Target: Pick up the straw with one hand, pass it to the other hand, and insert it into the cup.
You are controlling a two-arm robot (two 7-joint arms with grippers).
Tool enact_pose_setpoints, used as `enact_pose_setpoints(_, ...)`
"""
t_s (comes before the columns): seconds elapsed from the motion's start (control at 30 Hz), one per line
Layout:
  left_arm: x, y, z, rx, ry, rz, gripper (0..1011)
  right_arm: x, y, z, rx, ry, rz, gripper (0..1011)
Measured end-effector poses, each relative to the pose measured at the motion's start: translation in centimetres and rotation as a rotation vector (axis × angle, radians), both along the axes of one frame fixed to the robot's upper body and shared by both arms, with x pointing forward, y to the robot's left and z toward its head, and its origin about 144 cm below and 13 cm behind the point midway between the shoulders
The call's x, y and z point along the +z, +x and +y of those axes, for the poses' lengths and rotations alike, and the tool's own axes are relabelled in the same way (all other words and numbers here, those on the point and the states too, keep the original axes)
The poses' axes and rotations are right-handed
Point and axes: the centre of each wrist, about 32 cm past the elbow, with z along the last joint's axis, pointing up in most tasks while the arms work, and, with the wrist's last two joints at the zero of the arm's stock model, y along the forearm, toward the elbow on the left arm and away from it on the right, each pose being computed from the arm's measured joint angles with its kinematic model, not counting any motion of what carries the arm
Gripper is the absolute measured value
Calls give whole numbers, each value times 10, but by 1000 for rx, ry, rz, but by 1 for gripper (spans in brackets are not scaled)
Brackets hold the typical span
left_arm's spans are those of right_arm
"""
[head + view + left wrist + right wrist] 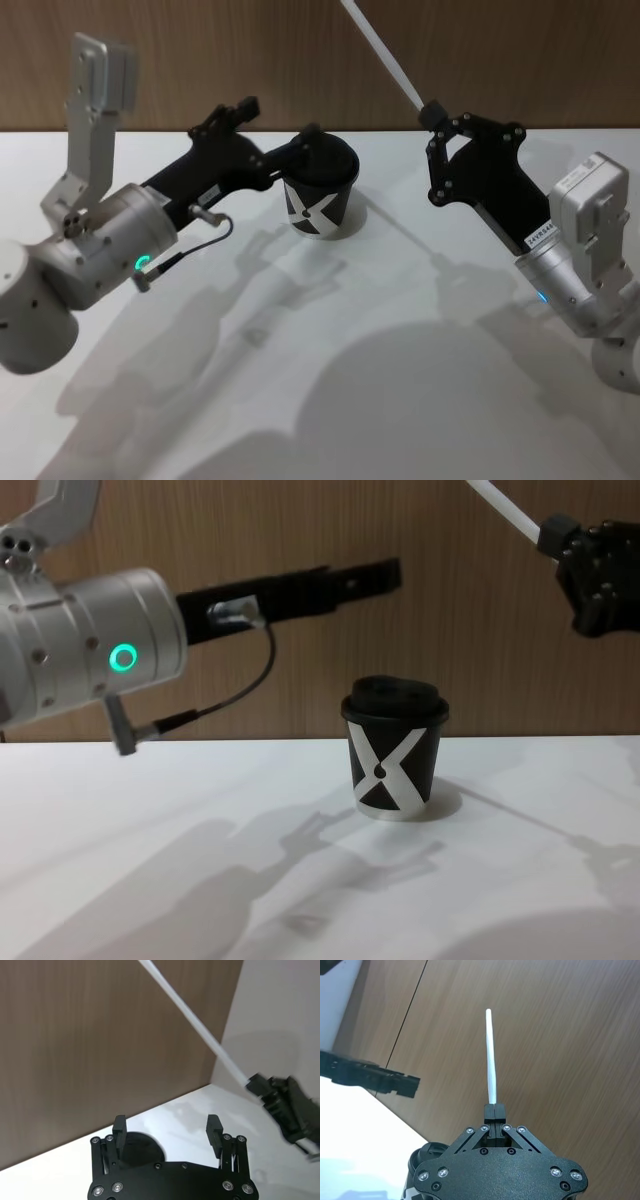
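Observation:
The straw (385, 50) is thin and white. My right gripper (436, 115) is shut on its lower end and holds it in the air to the right of the cup, slanting up and to the left. The right wrist view shows the straw (491, 1055) rising from the shut fingertips (494, 1110). The black cup (320, 190) with the white X stands upright on the table, lid on. My left gripper (280, 122), on the silver arm with the green ring, hovers open just above the cup (395, 745). Nothing lies between its fingers (119, 1127).
A white table (330, 360) carries arm shadows in front of the cup. A brown wood-grain wall (300, 50) stands close behind the cup. A dark cable with a metal plug (150, 275) hangs from the left arm.

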Motion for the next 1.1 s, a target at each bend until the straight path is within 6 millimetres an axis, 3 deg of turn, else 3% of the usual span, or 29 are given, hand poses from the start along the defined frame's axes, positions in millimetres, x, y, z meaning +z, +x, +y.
enact_pose_setpoints(0.67,16,38,-31,-265,-322,185,1003,0,0,0,1,0,0,0)
enact_pose_setpoints(1.1,20,58,-47,-331,-457,264,1002,0,0,0,0,0,0,0)
